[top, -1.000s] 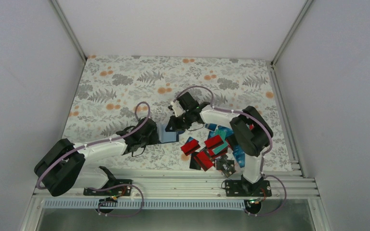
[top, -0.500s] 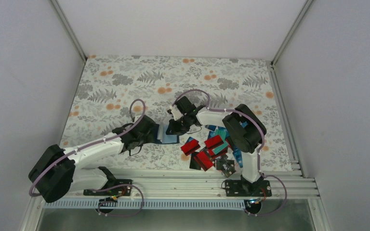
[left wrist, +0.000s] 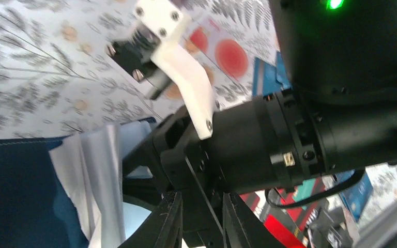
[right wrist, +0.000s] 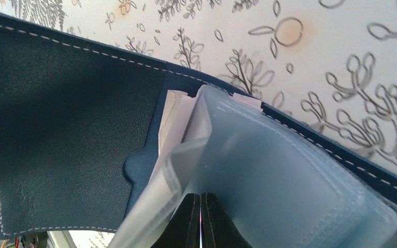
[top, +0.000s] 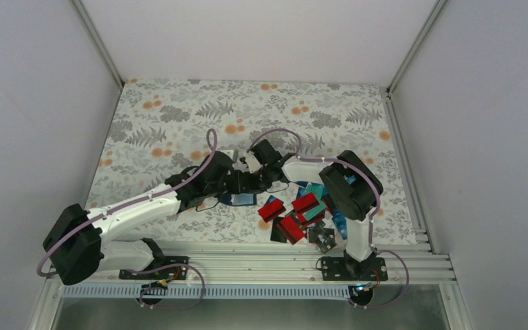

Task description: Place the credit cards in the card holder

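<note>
At the middle of the surface, a little toward its near edge, I have both arms meeting over the card holder. Since the frame a second ago the left arm has swung inward and away from the near edge, so its wrist now crowds right up against the right arm. The holder has stayed in the same spot, now partly covered from above. The credit cards lie in a loose red, blue and teal pile between the holder and the right edge, close to the near edge, unchanged.

The overhead view hides the holder's inside. The right wrist view shows it lying open, navy cover spread flat with clear sleeves fanned up from the spine. The left wrist view is mostly filled by the right arm's black wrist and white bracket.

The left fingers stand narrowly parted, and I cannot tell whether anything sits between them. The right fingers are pressed fully together, tips against the clear sleeves; whether a leaf is nipped I cannot tell.
</note>
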